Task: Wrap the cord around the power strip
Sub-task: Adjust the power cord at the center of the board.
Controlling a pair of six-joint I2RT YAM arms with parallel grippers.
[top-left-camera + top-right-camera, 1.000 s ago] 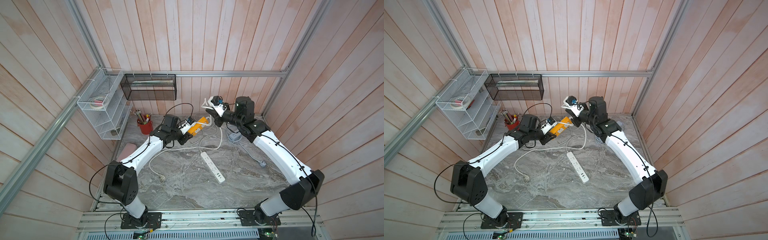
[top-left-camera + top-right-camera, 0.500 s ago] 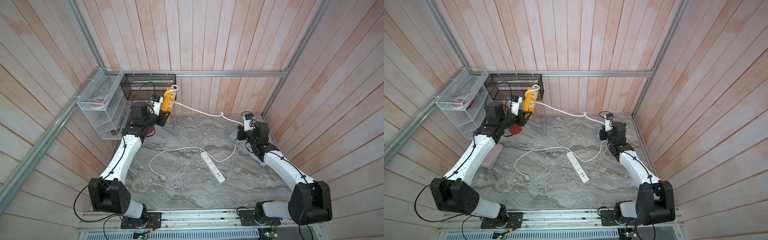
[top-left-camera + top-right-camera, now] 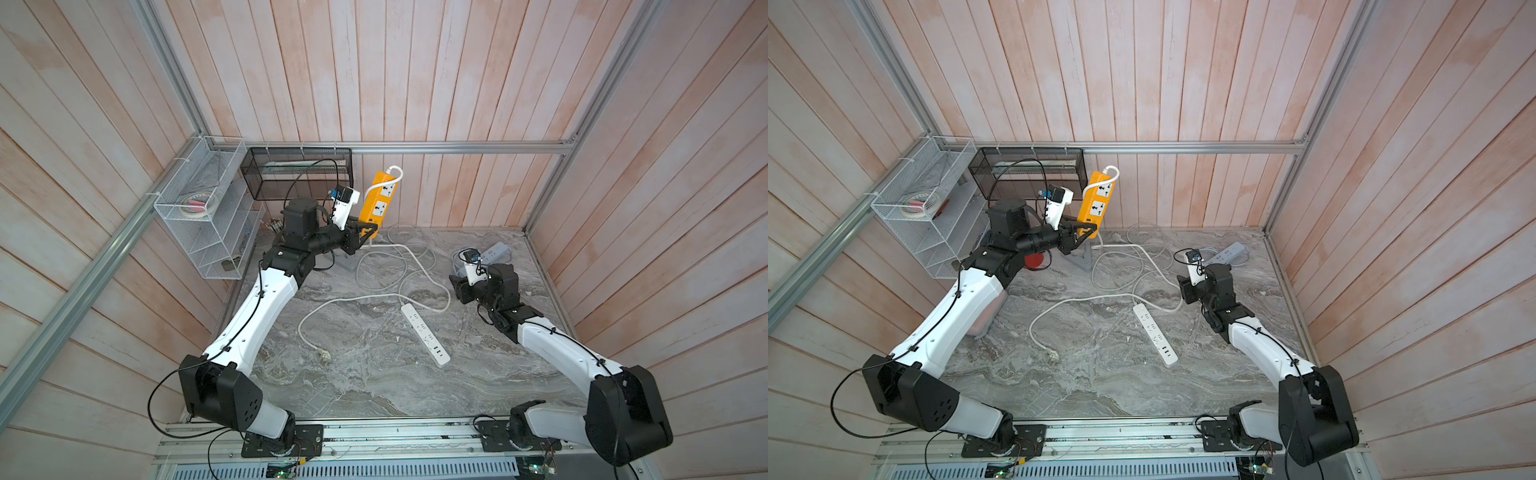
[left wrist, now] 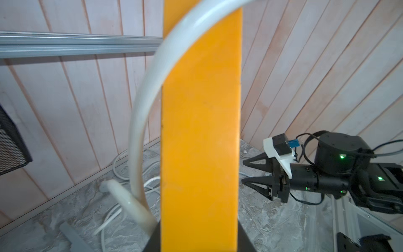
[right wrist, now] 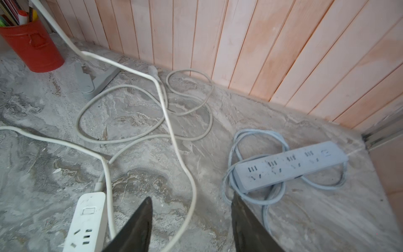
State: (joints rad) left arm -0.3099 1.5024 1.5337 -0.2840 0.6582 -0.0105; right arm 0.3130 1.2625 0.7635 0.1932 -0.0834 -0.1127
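The orange power strip (image 3: 380,199) (image 3: 1098,203) stands upright near the back wall, held at its lower end by my shut left gripper (image 3: 370,230) (image 3: 1088,230) (image 4: 198,240). Its orange back (image 4: 200,131) fills the left wrist view. Its white cord (image 3: 395,170) (image 4: 139,131) leaves the strip's top, curves down and lies in slack loops on the table (image 3: 415,266) (image 5: 174,139). My right gripper (image 3: 455,286) (image 3: 1181,286) (image 5: 192,197) (image 4: 243,172) stands open low at the right. The cord runs on the table under the gap between its fingers, untouched.
A white power strip (image 3: 424,334) (image 5: 87,220) with its own cord lies mid-table. A blue-grey strip (image 3: 496,251) (image 5: 290,165) sits at the back right corner. At the back left are a red pen cup (image 5: 32,48), an angled grey piece (image 5: 96,80), a wire shelf (image 3: 199,208) and a black mesh basket (image 3: 297,178).
The right gripper, shut on the cord and pulling it taut toward the right, has opened. The cord has dropped slack onto the table. The left gripper still holds the raised orange strip.
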